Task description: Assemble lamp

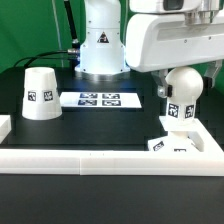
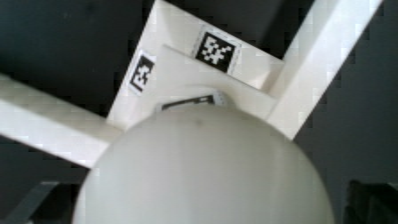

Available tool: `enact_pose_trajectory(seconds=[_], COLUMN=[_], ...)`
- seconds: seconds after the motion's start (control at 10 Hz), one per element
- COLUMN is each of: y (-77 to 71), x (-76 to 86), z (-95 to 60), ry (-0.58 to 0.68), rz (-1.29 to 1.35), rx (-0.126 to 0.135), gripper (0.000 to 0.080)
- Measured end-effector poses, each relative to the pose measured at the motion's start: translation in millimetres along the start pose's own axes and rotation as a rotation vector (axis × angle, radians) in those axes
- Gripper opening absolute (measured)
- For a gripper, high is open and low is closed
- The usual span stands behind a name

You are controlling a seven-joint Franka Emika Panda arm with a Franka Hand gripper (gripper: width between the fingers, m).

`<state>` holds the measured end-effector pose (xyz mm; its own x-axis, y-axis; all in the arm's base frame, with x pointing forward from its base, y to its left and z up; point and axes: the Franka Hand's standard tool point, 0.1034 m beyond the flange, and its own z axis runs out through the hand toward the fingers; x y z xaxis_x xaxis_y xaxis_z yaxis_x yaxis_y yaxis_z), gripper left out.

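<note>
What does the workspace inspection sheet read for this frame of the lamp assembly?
surface: black table, white border rails along its edges
job's things: bulb upright over the square base, seating not clear; shade stands apart toward the exterior view's left
clutter: nothing seen; only the marker board
grippers: gripper open, jaws wide either side of the bulb, no grip seen
cables: dark cables behind the arm's pedestal
surroundings: green backdrop

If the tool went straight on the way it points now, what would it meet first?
The bulb: it fills the wrist view dead ahead, standing on the square base. How close it already is I cannot tell.
</note>
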<state>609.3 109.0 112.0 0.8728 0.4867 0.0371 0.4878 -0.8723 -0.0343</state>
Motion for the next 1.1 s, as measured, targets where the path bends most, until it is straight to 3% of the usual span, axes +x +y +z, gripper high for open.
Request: enact_pose_trajectory(seconds=[0.5, 1.1], y=[0.9, 4.9], x=[1.6, 0.4], z=[-1.3, -1.2], ry=[-0.004, -0.031], rz=[-0.378, -0.799], rx=[-0.008, -0.037], gripper=[0.0699, 0.0699])
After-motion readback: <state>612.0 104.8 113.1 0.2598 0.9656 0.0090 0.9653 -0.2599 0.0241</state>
